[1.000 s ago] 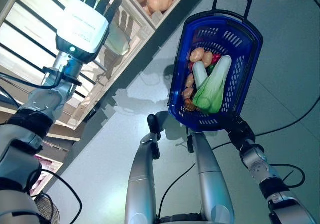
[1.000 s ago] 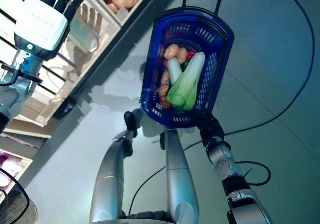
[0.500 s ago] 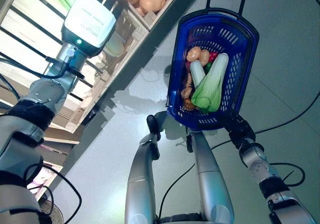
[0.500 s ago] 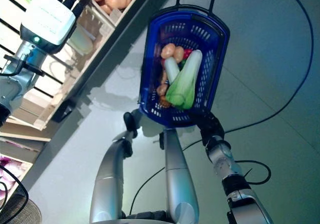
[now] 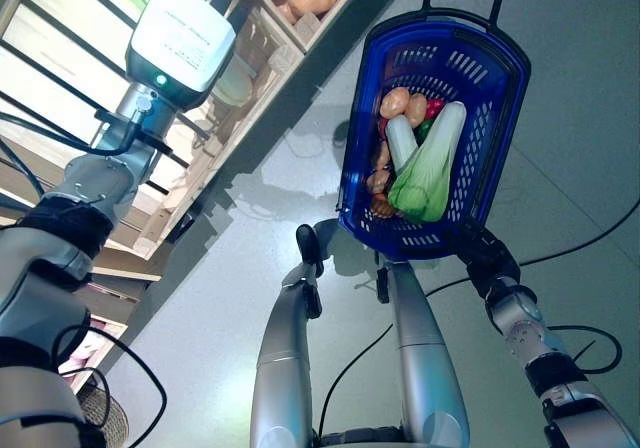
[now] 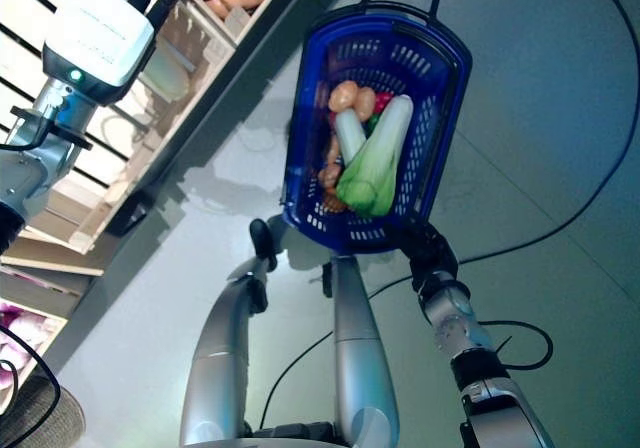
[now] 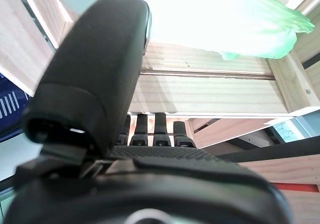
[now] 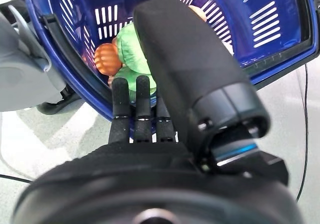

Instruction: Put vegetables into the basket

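Grey floor | wooden shelf (left hand fingers straight) | right hand grips blue basket

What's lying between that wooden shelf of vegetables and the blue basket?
Nothing: in the left eye view only bare grey floor separates the wooden shelf from the blue basket.
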{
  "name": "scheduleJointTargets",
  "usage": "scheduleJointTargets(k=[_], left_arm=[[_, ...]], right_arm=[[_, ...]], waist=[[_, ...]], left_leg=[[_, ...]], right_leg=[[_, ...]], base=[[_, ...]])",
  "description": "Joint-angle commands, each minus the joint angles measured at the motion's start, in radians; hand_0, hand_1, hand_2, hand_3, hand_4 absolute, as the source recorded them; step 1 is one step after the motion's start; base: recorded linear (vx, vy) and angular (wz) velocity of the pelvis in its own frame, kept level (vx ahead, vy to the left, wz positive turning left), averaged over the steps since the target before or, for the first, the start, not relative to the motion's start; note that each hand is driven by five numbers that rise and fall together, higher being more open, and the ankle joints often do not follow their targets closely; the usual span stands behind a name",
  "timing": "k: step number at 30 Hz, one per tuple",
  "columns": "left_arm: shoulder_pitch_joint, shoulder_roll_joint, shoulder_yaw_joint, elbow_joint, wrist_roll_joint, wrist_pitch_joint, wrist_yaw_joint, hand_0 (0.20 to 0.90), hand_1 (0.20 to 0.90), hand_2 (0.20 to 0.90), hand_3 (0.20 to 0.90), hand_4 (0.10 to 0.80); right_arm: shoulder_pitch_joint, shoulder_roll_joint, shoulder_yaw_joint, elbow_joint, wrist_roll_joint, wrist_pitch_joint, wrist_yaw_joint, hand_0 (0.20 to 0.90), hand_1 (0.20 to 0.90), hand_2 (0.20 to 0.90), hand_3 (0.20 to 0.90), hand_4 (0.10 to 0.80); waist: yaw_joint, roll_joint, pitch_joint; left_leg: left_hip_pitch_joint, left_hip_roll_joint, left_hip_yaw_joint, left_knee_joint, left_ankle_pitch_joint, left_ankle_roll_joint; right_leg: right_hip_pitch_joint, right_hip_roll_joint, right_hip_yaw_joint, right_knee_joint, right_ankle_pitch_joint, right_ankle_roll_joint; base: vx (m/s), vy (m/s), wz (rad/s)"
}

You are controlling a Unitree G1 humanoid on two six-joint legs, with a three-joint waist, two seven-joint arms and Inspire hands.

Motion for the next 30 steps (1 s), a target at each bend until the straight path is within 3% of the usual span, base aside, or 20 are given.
scheduleJointTargets(k=[1,2,5,15,19,30], left_arm=[[-0.108,-0.014,0.070,0.121,-0.068,-0.005,0.027,0.900,0.900,0.900,0.900,0.800],[-0.106,-0.008,0.075,0.095,-0.011,-0.053,0.067,0.900,0.900,0.900,0.900,0.800],[-0.079,0.016,0.100,0.030,0.004,-0.072,0.116,0.900,0.900,0.900,0.900,0.800],[0.029,0.067,0.200,-0.153,0.015,-0.067,0.238,0.900,0.900,0.900,0.900,0.800],[0.083,0.067,0.253,-0.184,0.036,-0.073,0.215,0.900,0.900,0.900,0.900,0.800],[0.131,0.068,0.226,-0.138,-0.005,-0.076,0.179,0.900,0.900,0.900,0.900,0.800]], right_arm=[[0.042,-0.036,0.019,0.005,0.005,-0.042,-0.057,0.900,0.900,0.900,0.900,0.800],[0.051,-0.028,0.018,0.002,-0.003,-0.046,-0.057,0.900,0.900,0.900,0.900,0.800],[0.073,-0.020,0.018,-0.023,0.000,-0.052,-0.067,0.900,0.900,0.900,0.900,0.800],[0.113,0.002,0.023,-0.086,0.005,-0.073,-0.100,0.900,0.900,0.900,0.900,0.800],[0.128,0.006,0.012,-0.105,0.005,-0.068,-0.110,0.900,0.900,0.900,0.900,0.800],[0.126,-0.003,0.003,-0.069,0.010,-0.065,-0.074,0.900,0.900,0.900,0.900,0.800]], waist=[[-0.039,0.010,-0.002],[-0.036,0.010,-0.002],[-0.031,0.012,-0.002],[-0.006,0.019,-0.002],[-0.001,0.022,-0.002],[-0.001,0.028,-0.002]], left_leg=[[-0.039,-0.007,0.007,0.048,-0.037,-0.015],[-0.040,-0.007,0.006,0.047,-0.038,-0.015],[-0.034,-0.011,0.003,0.039,-0.036,-0.013],[-0.031,-0.019,-0.015,0.029,-0.035,-0.015],[-0.027,-0.023,-0.018,0.027,-0.036,-0.013],[-0.027,-0.021,-0.013,0.026,-0.032,-0.016]], right_leg=[[0.044,-0.008,-0.071,-0.107,0.063,0.004],[0.042,-0.009,-0.074,-0.106,0.064,0.004],[0.049,-0.008,-0.075,-0.112,0.064,0.004],[0.058,-0.011,-0.083,-0.124,0.061,0.002],[0.062,-0.011,-0.087,-0.120,0.059,0.003],[0.062,-0.017,-0.088,-0.126,0.065,0.007]], base=[[0.000,0.000,0.00],[0.001,-0.012,0.03],[0.005,-0.007,0.02],[0.003,-0.019,0.03],[0.002,-0.011,0.03],[0.000,0.000,0.00]])
